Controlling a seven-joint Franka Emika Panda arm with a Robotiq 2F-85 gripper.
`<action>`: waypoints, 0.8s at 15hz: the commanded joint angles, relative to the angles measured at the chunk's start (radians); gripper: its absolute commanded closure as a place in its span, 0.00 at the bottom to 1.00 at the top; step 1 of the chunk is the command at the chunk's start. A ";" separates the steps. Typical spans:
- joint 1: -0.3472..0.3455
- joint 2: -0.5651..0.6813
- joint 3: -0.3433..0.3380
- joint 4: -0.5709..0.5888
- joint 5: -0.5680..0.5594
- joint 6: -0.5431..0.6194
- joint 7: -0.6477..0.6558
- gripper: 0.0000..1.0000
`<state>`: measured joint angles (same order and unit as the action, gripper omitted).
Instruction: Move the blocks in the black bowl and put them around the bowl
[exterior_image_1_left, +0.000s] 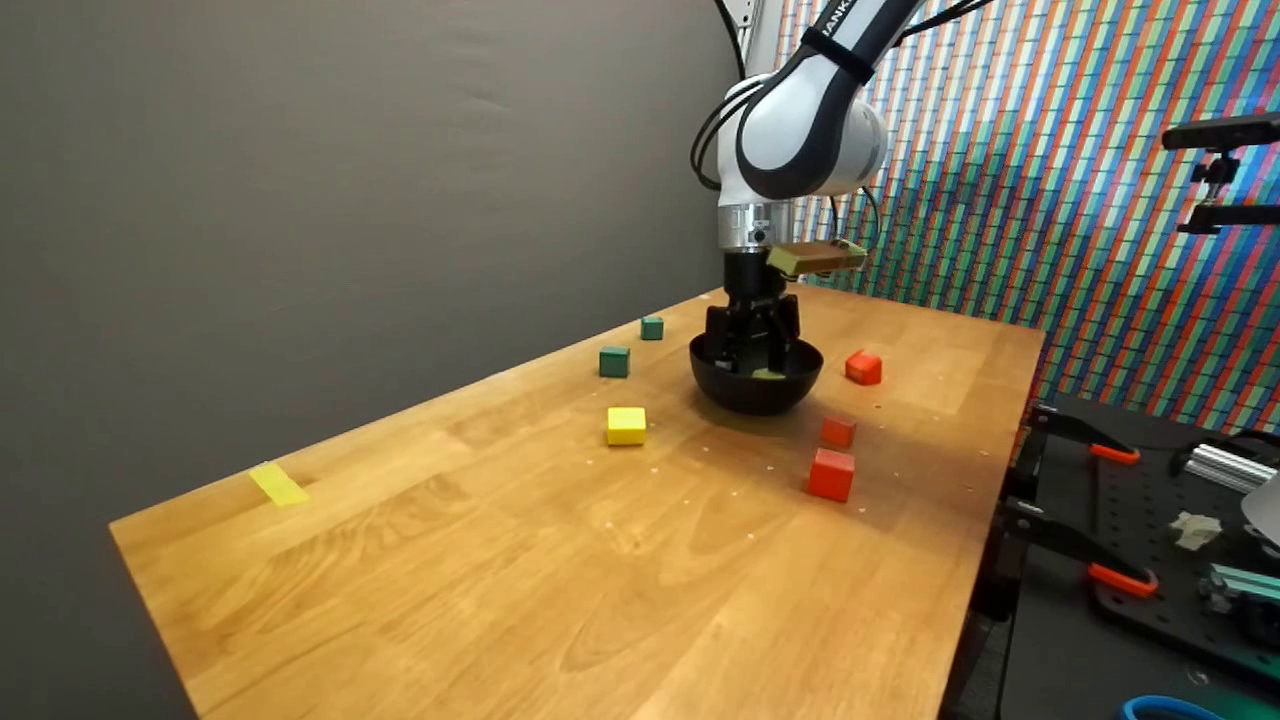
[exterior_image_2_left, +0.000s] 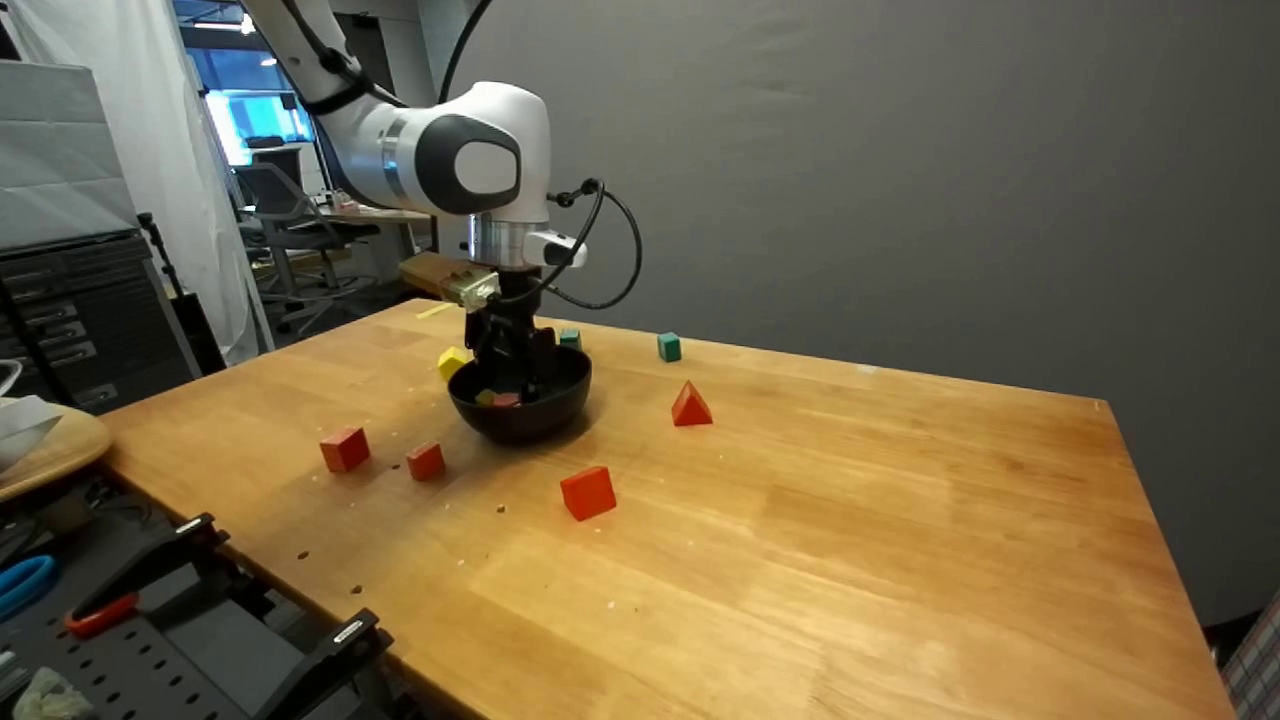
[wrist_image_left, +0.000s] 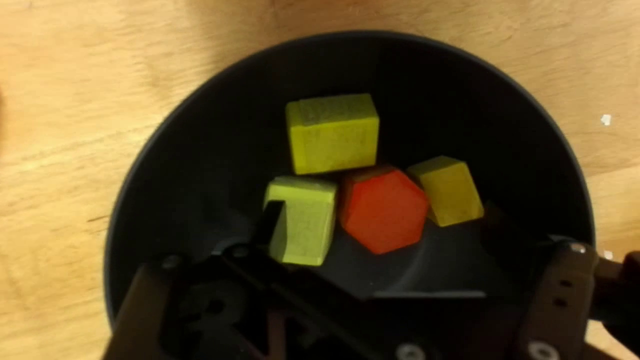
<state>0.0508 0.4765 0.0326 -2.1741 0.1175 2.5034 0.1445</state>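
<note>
The red block sits in the bowl, yellow blocks left and right of it in the wrist view. My gripper reaches inside, spread apart; I'd straddle one squarely, close softly, lift clear before crossing to the surface.

You had a tabletop of grained wood and a smooth black bowl. Near one corner, the yellow strip looked matt.
</note>
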 joint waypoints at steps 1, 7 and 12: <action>-0.013 0.007 0.021 0.019 0.033 0.016 -0.027 0.00; 0.050 -0.008 -0.048 0.027 -0.092 -0.008 0.064 0.00; 0.090 -0.033 -0.067 0.035 -0.155 -0.050 0.144 0.42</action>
<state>0.1040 0.4704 -0.0111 -2.1476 0.0026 2.4934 0.2334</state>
